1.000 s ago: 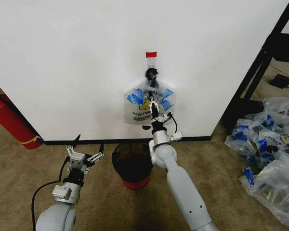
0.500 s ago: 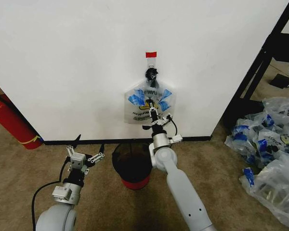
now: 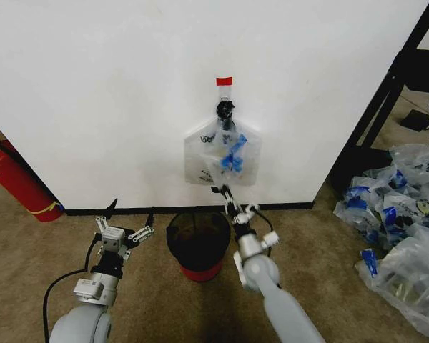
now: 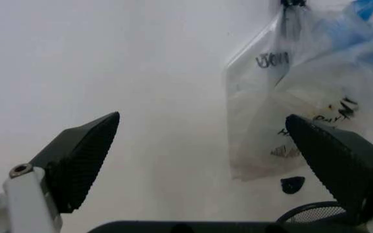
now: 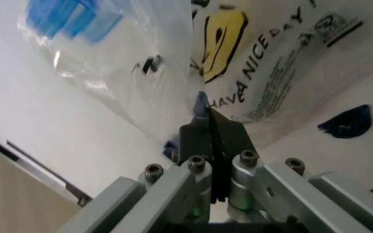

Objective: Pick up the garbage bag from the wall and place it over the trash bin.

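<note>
Right end effector (image 3: 224, 191) pinches the bag's bottom edge!
Garbage bag (image 3: 222, 151) hangs centre frame on the wall (image 3: 93, 93), thin, limp, slippery. Left end effector (image 3: 121, 234) waits lower left, released.

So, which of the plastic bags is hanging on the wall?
The thin translucent plastic bag with blue patches hangs from the hook on the white wall; the clear bags with blue labels lie heaped on the floor.

several garbage bags (image 3: 222, 153), one trash bin (image 3: 196, 245)
</note>
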Robot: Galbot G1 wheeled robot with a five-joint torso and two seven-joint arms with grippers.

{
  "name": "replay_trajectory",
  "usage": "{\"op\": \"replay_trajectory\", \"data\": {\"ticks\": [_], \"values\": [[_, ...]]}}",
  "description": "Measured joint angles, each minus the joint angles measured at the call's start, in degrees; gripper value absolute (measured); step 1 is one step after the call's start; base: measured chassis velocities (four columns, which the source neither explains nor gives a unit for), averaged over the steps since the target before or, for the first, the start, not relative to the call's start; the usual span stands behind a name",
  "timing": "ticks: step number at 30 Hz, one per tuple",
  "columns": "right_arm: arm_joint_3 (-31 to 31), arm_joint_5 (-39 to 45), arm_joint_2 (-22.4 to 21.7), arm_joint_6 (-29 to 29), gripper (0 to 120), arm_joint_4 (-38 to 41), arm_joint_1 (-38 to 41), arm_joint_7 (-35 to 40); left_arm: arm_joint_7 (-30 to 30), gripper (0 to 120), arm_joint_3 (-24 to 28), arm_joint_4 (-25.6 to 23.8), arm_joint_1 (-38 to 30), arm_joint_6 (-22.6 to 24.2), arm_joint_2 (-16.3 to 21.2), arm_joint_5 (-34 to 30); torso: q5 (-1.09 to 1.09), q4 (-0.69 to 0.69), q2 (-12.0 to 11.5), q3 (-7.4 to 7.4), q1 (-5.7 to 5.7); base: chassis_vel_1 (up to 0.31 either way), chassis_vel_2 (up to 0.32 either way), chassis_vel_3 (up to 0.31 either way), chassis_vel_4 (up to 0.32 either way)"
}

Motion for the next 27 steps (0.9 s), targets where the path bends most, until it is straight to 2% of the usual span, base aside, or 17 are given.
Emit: {"op": "replay_trajectory", "data": {"ticks": [12,27], "values": [[3.11,-4.02,-3.13,0.58,0,-1.42,-4.49,-5.04,0.16,100,0.1,-1.86,1.56,-0.08,-0.16,0.32,0.0,0.0,0.0,0.0,0.0,0.0,0.0,0.0,0.0],[3.85,-4.98,-3.29,0.63,0,-4.83,-4.08,-6.08,0.16,100,0.21,-0.43,0.84,-0.68,-0.72,0.26,-0.01,0.0,0.0,0.0,0.0,0.0,0.0,0.0,0.0]]}}
